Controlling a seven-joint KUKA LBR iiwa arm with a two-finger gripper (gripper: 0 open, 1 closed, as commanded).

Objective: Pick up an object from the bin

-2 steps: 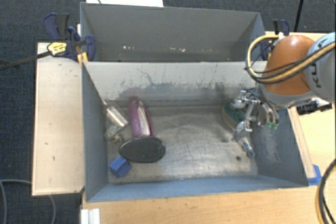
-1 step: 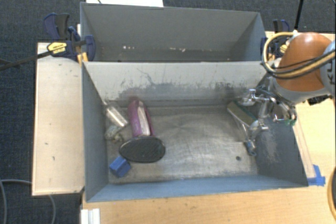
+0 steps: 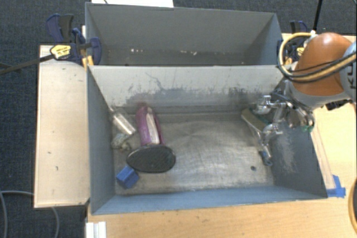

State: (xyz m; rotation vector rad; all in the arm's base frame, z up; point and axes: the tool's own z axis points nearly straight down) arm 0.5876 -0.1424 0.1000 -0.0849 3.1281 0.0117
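Your claw point(image 3: 266, 152) hangs low at the right end of the bin point(image 3: 212, 150), close to the right wall, pointing down at the floor. You cannot tell whether it is spread or pressed together, and nothing plainly sits in it. A pale flat piece point(image 3: 252, 119) lies just left of it; whether that is a loose thing or part of the wrist is unclear. A small dark speck point(image 3: 252, 168) marks the floor nearby.

The pickable things lie well apart to the left, 4 in a loose group. Nearest the claw is the black disc point(image 3: 151, 159), flat, long axis left to right. Just beyond it the purple bottle point(image 3: 148, 125) lies with its long axis near to far, a silvery packet point(image 3: 121, 129) at its left, and a blue block point(image 3: 127, 176) at the near left. By my judgement, the move is leftward over open floor, with nothing in the way.
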